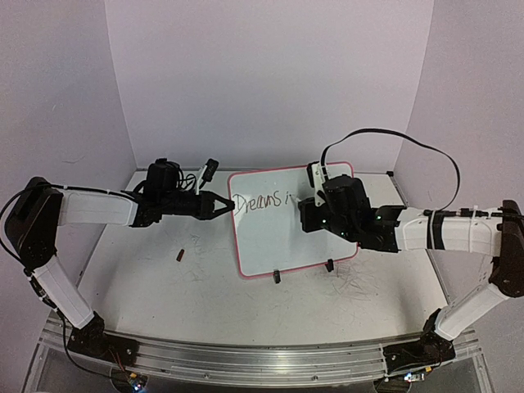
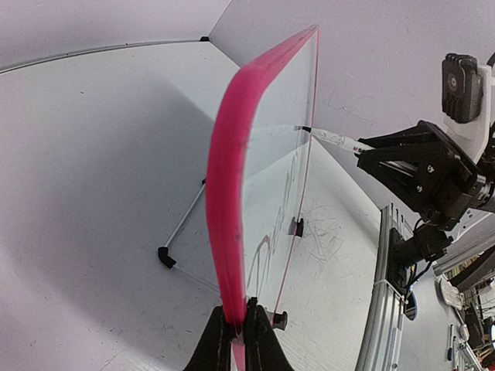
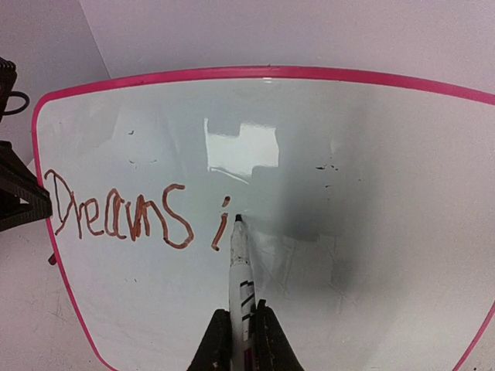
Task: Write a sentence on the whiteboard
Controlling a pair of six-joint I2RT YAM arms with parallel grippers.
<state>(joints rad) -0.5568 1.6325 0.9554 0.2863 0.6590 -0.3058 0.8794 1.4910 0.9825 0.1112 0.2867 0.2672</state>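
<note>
Tabletop (image 1: 147,286): bears propped whiteboard (image 1: 278,237).
Left gripper (image 2: 238,313): pinching its frame.
Right gripper (image 3: 240,318): pinching marker (image 3: 238,263).
Risk: pressing hard could skew the sentence (image 3: 116,216).

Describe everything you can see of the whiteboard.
The whiteboard is a small glossy white panel with a thin pink frame and rounded corners, propped up on black feet and a wire stand. Dark handwriting reads "Dreams i". The left hand pinches its edge; the right hand's marker tip touches it.

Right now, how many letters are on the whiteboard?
7: "Dreams" runs from the whiteboard's left edge; a lone "i" sits by the marker tip. None seem hidden.
</note>
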